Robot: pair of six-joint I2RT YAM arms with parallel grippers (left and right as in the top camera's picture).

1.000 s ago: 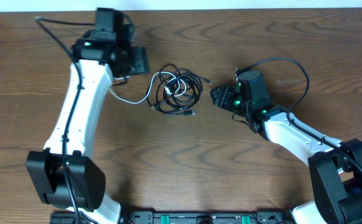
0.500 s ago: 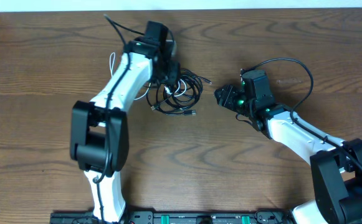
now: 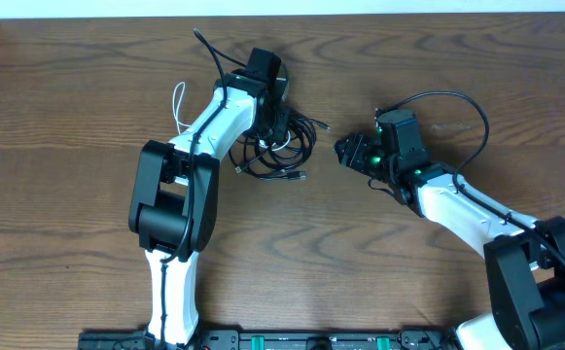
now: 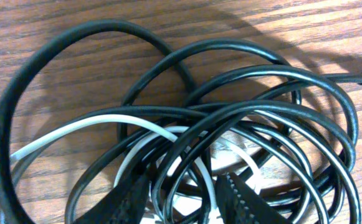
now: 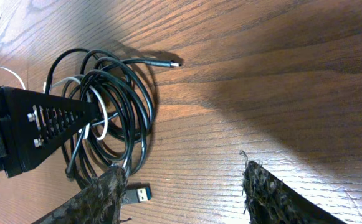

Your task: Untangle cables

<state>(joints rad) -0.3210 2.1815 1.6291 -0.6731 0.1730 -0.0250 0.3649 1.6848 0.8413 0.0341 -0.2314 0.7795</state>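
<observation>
Wood table (image 3: 78, 243): cables (image 3: 280, 146) bunched btwn fingers (image 4: 243, 202) of left hand (image 4: 187, 200).

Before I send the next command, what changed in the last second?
The left gripper swung in from the left onto the cable tangle, its fingers now among the strands; a grip isn't clear. The white cable's loose tail shifted toward the far edge. The tangle and the open right gripper stayed put.

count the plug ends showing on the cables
3 around the cables: a plug end at upper right, a black USB plug at lower right, a small plug at lower left. More may be hidden.
</observation>
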